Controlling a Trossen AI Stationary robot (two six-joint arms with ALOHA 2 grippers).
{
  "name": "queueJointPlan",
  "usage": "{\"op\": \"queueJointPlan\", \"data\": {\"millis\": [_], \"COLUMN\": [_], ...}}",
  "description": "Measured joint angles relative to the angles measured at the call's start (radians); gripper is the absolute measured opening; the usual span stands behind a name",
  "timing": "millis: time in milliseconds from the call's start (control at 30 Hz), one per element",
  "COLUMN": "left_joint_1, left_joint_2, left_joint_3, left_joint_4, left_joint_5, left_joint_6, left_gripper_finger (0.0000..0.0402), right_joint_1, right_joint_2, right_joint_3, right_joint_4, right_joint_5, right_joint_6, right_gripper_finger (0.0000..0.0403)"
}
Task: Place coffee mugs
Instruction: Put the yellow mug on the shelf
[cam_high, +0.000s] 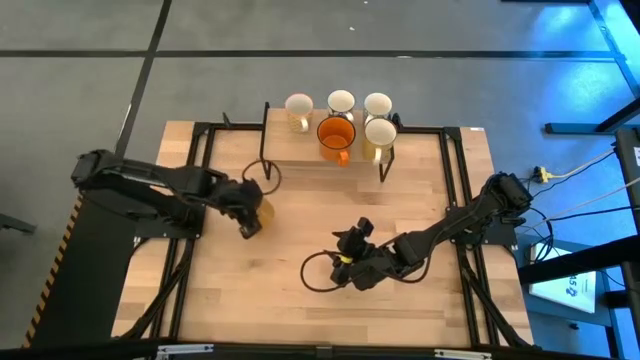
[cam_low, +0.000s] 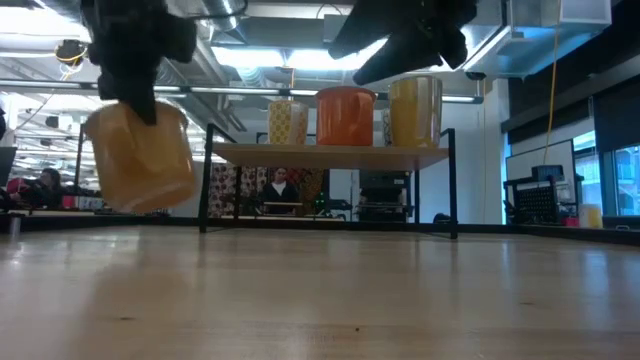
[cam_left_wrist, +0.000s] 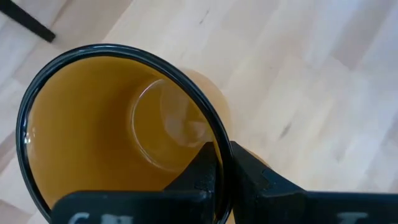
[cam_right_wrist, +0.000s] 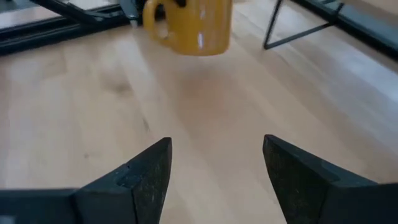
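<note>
Five mugs on the rack, the sixth in the air.

You have five coffee mugs (cam_high: 340, 120) on the wooden rack (cam_high: 322, 152); the amber mug (cam_high: 260, 213) hangs clear of the bench (cam_high: 300, 310), in front of the rack, its rim pinched by the left gripper (cam_left_wrist: 222, 180). Your right gripper (cam_right_wrist: 214, 177) waits part open and empty, further forward of the rack. I judge one placement remains.

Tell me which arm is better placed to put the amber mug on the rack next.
Left. The left gripper already grips the amber mug by its rim, lifted off the table near the rack. The right gripper hangs open and empty, farther from the rack.
</note>
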Motion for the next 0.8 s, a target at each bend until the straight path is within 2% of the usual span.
{"op": "queueJointPlan", "data": {"millis": [133, 367, 500, 800], "left_joint_1": [-0.024, -0.027, -0.035, -0.045], "left_joint_2": [0.096, 0.21, 0.237, 0.245], "left_joint_3": [-0.004, 0.0, 0.002, -0.002], "left_joint_4": [0.056, 0.198, 0.218, 0.267], "left_joint_5": [-0.028, -0.048, -0.062, -0.042], "left_joint_6": [-0.019, -0.007, 0.015, 0.051], "left_gripper_finger": [0.0014, 0.0014, 0.0015, 0.0055], "right_joint_1": [0.0, 0.0, 0.0, 0.0], "right_joint_2": [0.001, 0.001, 0.001, 0.001], "right_joint_3": [-0.001, -0.001, -0.002, -0.002], "right_joint_4": [-0.011, -0.01, -0.011, -0.005], "right_joint_5": [0.031, 0.021, 0.018, 0.017], "right_joint_6": [-0.009, -0.008, 0.001, 0.008], "right_gripper_finger": [0.0238, 0.0238, 0.0238, 0.0238]}}
